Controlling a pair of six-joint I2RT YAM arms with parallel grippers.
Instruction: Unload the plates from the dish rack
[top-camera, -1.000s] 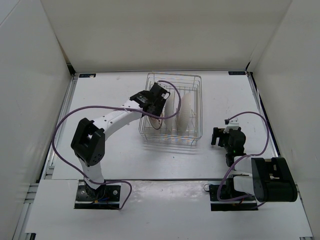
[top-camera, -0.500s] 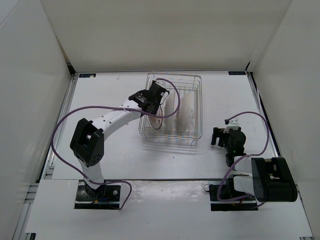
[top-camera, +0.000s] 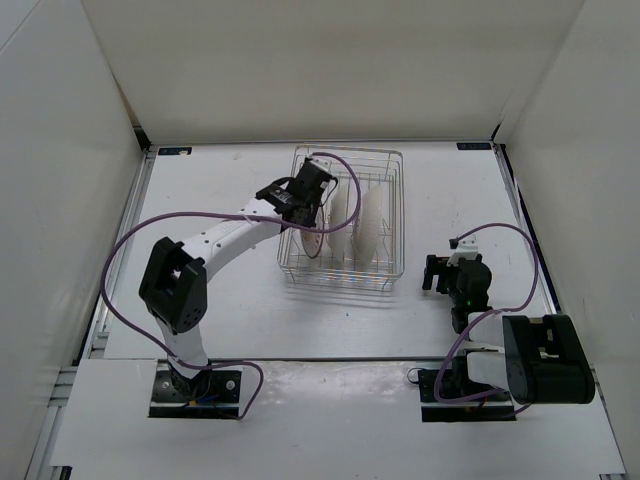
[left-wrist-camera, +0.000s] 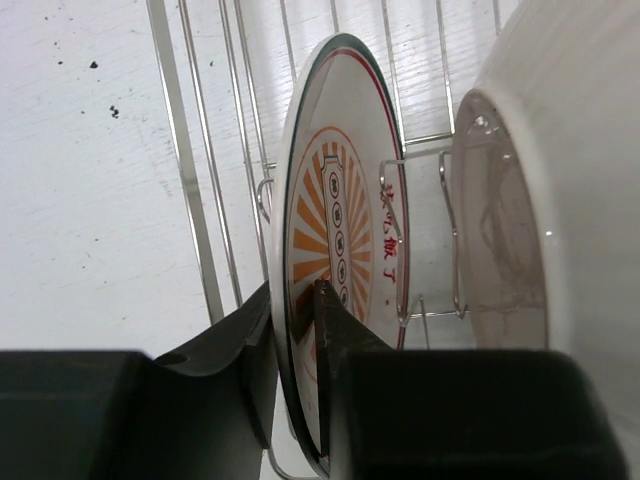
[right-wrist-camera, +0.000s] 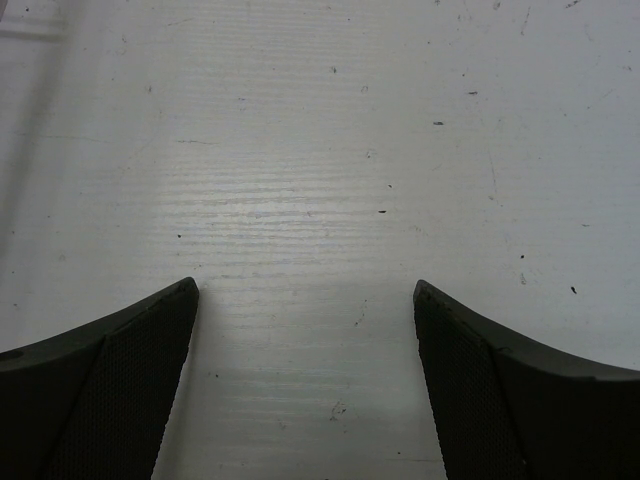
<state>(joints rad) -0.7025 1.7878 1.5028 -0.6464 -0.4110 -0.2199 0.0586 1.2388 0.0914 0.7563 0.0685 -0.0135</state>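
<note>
The dish rack, silver wire, stands at the table's middle back with three plates upright in it. The leftmost plate has orange radial lines on its face. My left gripper reaches in from the left and is shut on that plate's rim, one finger on the white back, the other on the patterned face. The plate still stands among the rack wires. A second plate shows its plain white back to the right. My right gripper rests open over bare table.
Two white plates stand right of the held one, close beside it. Upright wire prongs sit between the plates. White walls enclose the table on three sides. A purple cable loops over the rack.
The left gripper's fingers have closed onto the orange-lined plate's rim, and the wrist shifted slightly toward the back. The right arm has not moved.
</note>
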